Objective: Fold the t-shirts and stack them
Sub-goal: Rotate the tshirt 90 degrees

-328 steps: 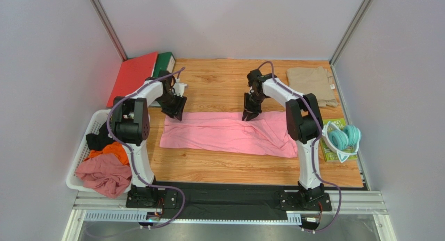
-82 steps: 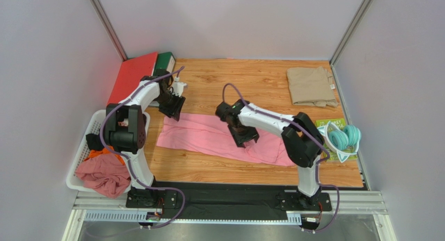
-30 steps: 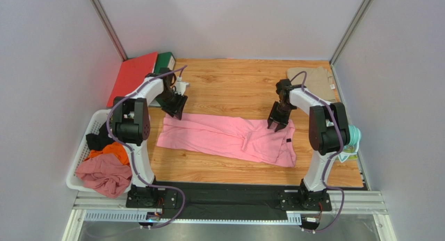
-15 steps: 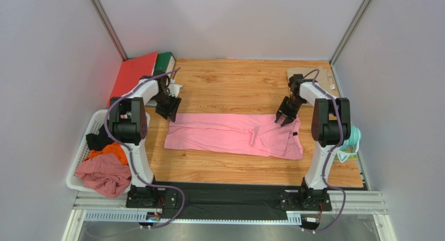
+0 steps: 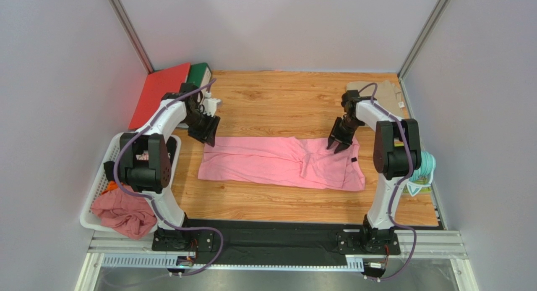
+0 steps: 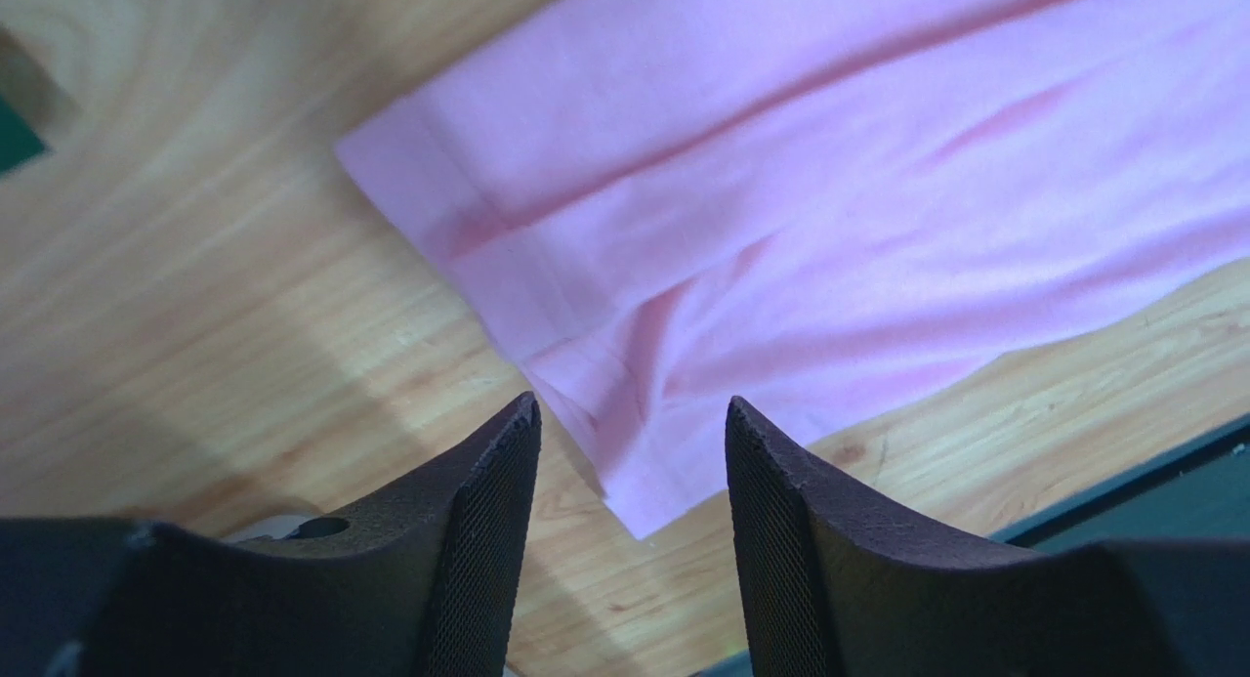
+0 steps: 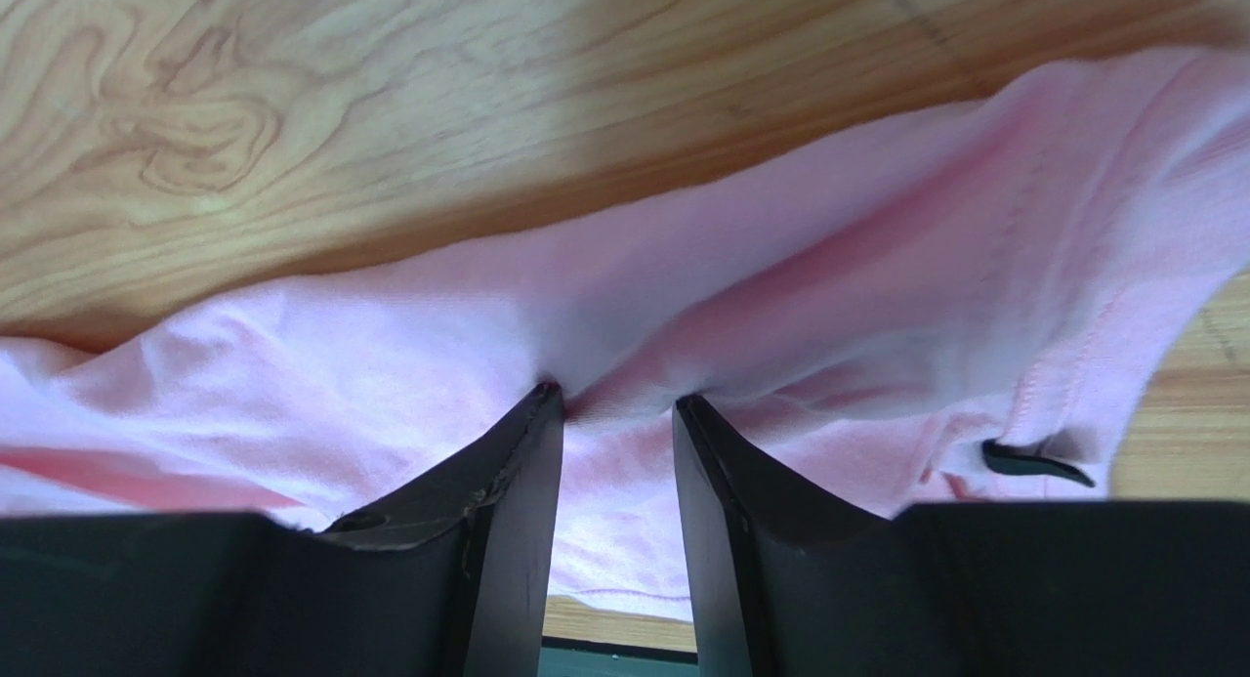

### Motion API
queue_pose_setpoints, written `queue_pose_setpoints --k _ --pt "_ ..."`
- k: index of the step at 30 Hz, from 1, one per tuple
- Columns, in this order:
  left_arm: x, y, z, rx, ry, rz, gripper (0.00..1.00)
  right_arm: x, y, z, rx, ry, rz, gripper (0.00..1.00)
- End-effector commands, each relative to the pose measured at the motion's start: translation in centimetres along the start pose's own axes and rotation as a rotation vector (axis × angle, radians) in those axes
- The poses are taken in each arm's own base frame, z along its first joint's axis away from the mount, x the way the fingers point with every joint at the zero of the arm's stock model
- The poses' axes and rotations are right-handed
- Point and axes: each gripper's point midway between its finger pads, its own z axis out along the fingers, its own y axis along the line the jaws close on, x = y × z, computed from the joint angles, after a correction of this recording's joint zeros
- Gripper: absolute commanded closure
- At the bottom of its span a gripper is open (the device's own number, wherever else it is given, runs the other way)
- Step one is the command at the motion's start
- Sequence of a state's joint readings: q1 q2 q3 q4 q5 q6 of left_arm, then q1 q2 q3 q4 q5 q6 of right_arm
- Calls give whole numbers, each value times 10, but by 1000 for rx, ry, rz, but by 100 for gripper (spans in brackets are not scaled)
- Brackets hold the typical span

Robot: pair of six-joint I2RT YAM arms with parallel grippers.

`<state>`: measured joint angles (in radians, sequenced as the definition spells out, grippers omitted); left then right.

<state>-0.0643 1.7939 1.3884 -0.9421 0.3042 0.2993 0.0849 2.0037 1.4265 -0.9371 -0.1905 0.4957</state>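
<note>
The light pink t-shirt (image 5: 277,162) lies folded into a long band across the middle of the table, its dark neck label (image 5: 354,160) near the right end. My left gripper (image 5: 207,135) is open just above the shirt's far left corner; in the left wrist view (image 6: 628,402) the near left corner (image 6: 616,457) lies between the spread fingers. My right gripper (image 5: 337,143) is at the shirt's far right edge. In the right wrist view (image 7: 616,396) its fingers stand a narrow gap apart, tips pressing into the cloth (image 7: 822,326). The khaki-beige t-shirt (image 5: 381,96) lies folded at the back right.
A white basket (image 5: 101,184) with pink, orange and dark clothes stands at the left edge. A red folder (image 5: 161,92) and a green book (image 5: 200,74) lie at the back left. Teal headphones (image 5: 416,165) rest at the right edge.
The pink shirt has been drawn to the right and now lies straight instead of slanted. My right gripper moved right, then slightly back left. My left gripper moved up.
</note>
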Motion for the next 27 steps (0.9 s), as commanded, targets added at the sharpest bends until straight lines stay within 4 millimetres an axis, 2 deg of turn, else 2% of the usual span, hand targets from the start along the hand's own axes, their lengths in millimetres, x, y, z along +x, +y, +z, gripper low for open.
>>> queue_pose_setpoints --k 1,3,5,11,12,15,17,20,27 --pt "22 -14 4 47 35 1 43 0 15 -25 -27 -74 -59 61" --pt "32 -15 7 43 47 -1 43 1 18 -34 -31 -95 -69 61" --pt "30 -11 9 19 37 -10 43 3 26 -40 -38 -108 -92 61" --pt "4 2 7 -14 3 -25 43 19 43 -49 -51 -120 -159 61" --pt "-7 6 5 -21 -13 -22 43 22 43 -47 -48 -116 -162 61" --pt "-22 10 0 -28 -28 -20 43 29 44 -44 -43 -110 -176 61" --pt "-24 12 3 -28 -22 -23 43 31 45 -43 -48 -108 -174 61" --pt "-21 14 8 -28 -4 -27 43 33 47 -43 -62 -105 -172 61" --pt "3 15 20 -39 37 -32 43 32 48 -51 -69 -124 -174 61"
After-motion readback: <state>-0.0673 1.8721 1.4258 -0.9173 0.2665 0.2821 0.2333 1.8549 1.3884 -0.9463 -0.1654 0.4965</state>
